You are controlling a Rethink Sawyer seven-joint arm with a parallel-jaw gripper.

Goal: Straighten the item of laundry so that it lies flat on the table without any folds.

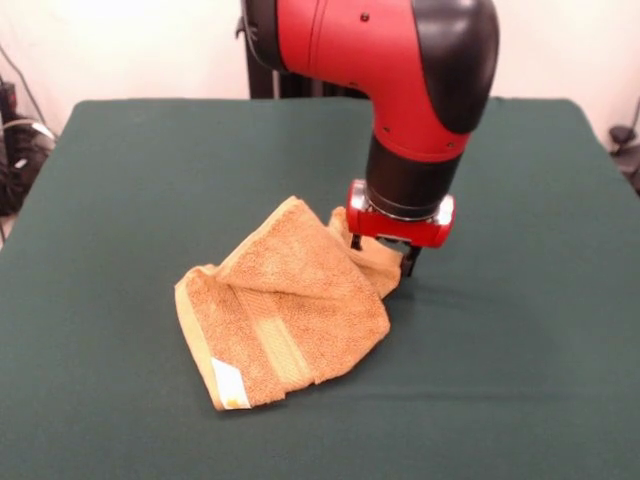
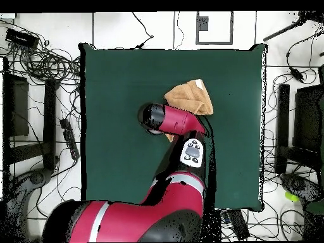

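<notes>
The orange-tan towel point(image 1: 290, 310) lies folded over itself on the green table point(image 1: 150, 170), a little in front of the table's middle. Its woven band and white label point(image 1: 228, 382) face the near edge. My gripper point(image 1: 382, 258) points down at the towel's far right corner and is open around it, not holding that corner up. In the overhead view the towel point(image 2: 190, 96) shows beyond the arm on the table point(image 2: 120, 82), and the arm's wrist hides the gripper.
The red arm point(image 2: 180, 120) reaches over the table from its base side. Cables and black equipment point(image 2: 44, 63) lie on the floor around the table. Dark gear point(image 1: 15, 140) stands beside the table's left edge in the front view.
</notes>
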